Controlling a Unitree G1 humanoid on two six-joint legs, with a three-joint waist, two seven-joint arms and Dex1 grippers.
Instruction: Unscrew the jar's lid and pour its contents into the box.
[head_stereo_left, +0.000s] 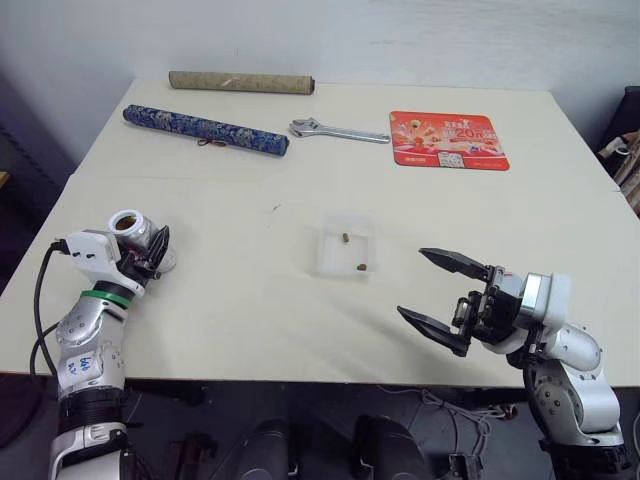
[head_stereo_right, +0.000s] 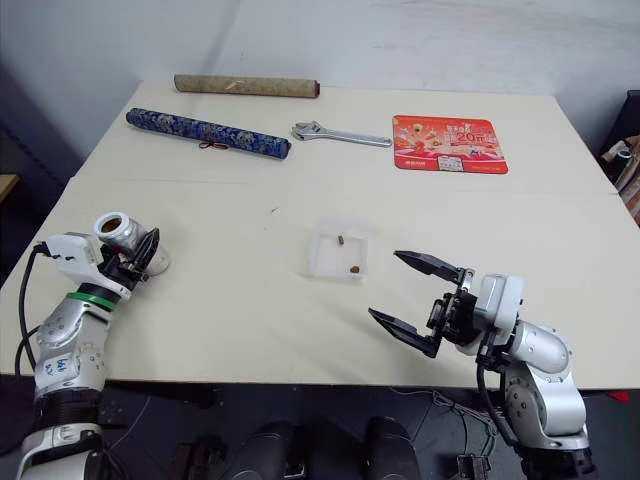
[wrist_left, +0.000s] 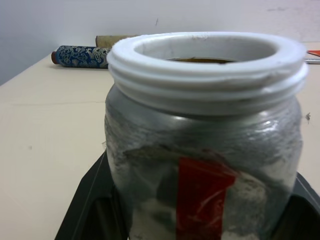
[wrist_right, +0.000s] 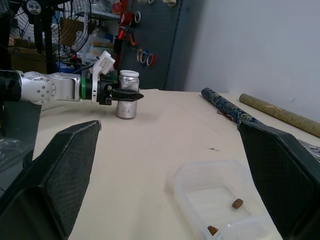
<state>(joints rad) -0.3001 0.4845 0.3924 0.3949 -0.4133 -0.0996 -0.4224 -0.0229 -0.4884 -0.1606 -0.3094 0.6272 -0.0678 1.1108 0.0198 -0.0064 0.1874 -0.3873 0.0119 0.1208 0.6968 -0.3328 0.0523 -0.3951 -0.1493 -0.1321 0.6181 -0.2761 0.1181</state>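
The clear jar (head_stereo_left: 132, 230) with a red label stands upright near the table's left edge, its white threaded mouth uncovered. My left gripper (head_stereo_left: 150, 248) is opening around the jar (wrist_left: 200, 150) at mid-height, one black finger on either side. The lid is out of view. Mid-table sits the small translucent white box (head_stereo_left: 325, 262), holding two of the dark brown contents (head_stereo_left: 346, 238). My right gripper (head_stereo_left: 411, 282) hovers open and empty just right of the box, fingers spread wide and pointing left.
Along the far side lie a blue patterned scroll (head_stereo_left: 205, 130), a tan scroll (head_stereo_left: 240, 82), a metal wrench (head_stereo_left: 338, 131) and a flat red mat (head_stereo_left: 448, 140). The table's front edge runs just below both grippers.
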